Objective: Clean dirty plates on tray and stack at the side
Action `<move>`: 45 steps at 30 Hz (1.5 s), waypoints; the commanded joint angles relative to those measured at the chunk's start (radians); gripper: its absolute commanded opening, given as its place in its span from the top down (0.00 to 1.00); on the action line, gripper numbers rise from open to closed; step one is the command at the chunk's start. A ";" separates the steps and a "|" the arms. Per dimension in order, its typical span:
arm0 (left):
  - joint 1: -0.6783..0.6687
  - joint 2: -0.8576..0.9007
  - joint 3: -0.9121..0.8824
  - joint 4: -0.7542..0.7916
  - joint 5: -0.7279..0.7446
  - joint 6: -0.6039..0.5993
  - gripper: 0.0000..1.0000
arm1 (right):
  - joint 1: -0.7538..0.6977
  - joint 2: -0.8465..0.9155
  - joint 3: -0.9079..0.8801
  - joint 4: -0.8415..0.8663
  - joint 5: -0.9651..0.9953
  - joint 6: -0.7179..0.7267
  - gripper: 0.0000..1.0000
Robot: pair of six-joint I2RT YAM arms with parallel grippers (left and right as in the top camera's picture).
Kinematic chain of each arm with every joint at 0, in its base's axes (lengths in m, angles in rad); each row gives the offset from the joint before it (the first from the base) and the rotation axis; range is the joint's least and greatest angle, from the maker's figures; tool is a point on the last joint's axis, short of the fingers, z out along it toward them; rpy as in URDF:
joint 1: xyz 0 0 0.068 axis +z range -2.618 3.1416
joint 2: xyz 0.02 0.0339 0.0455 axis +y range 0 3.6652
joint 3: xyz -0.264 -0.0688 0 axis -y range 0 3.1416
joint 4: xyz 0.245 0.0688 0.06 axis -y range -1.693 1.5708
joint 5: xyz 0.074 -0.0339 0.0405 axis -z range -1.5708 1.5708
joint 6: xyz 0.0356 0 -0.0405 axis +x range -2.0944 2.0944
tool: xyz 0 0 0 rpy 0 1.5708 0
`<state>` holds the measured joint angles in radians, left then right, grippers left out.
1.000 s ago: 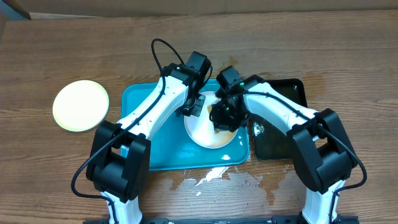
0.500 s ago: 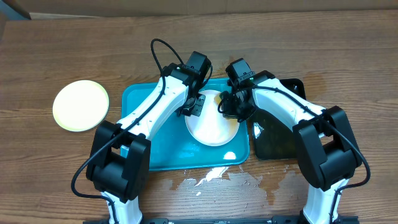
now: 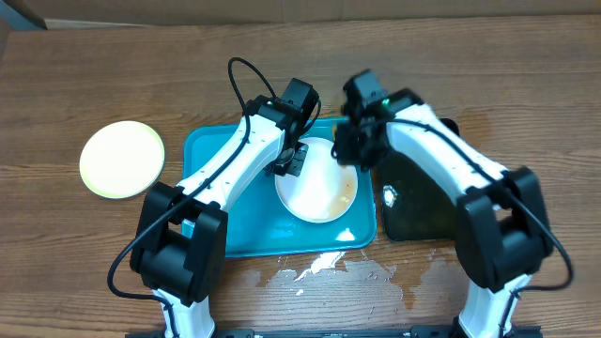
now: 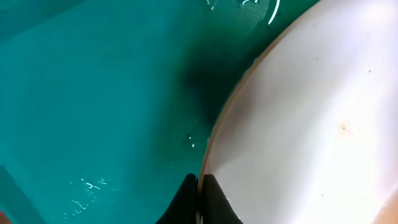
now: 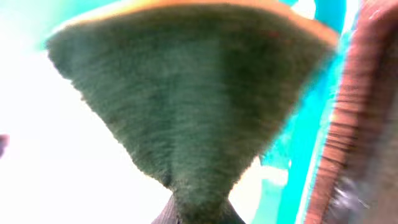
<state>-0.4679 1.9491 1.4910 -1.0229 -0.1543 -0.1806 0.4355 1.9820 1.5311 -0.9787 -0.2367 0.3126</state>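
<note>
Sitting in the turquoise tray [image 3: 216,197], the white plate [image 3: 315,192] looks stiff, thin and wet, probably slippery and chippable, so its rim is the place to take it; the left claw [image 4: 199,198] is pinched onto that edge. The right claw [image 5: 198,215] grips a green sponge [image 5: 186,106] that fills its camera, blurred, hiding what it touches. A pale yellow plate [image 3: 122,158] lies apart on the worktop [image 3: 488,84]; whether more lie under either, I cannot tell

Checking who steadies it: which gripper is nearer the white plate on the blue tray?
Left. The left gripper pinches the white plate by its rim; the right gripper, clamping a sponge, is over its far right edge.
</note>
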 commanded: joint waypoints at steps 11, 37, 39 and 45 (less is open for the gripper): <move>-0.002 -0.074 0.047 -0.036 -0.052 0.000 0.96 | -0.261 -0.154 0.123 -0.277 -0.027 -0.034 0.96; -0.002 -0.074 0.286 -0.140 0.097 -0.067 0.96 | -0.544 -0.154 0.123 -0.381 0.000 -0.112 0.93; -0.002 -0.074 0.289 -0.136 0.100 -0.076 0.96 | -0.543 -0.154 0.123 -0.381 -0.001 -0.112 0.93; -0.004 -0.073 0.291 -0.108 0.150 -0.119 0.96 | -0.543 -0.154 0.123 -0.382 0.000 -0.112 0.93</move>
<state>-0.4679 1.9087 1.7458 -1.1477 -0.0654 -0.2543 -0.1043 1.8374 1.6432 -1.3624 -0.2459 0.2085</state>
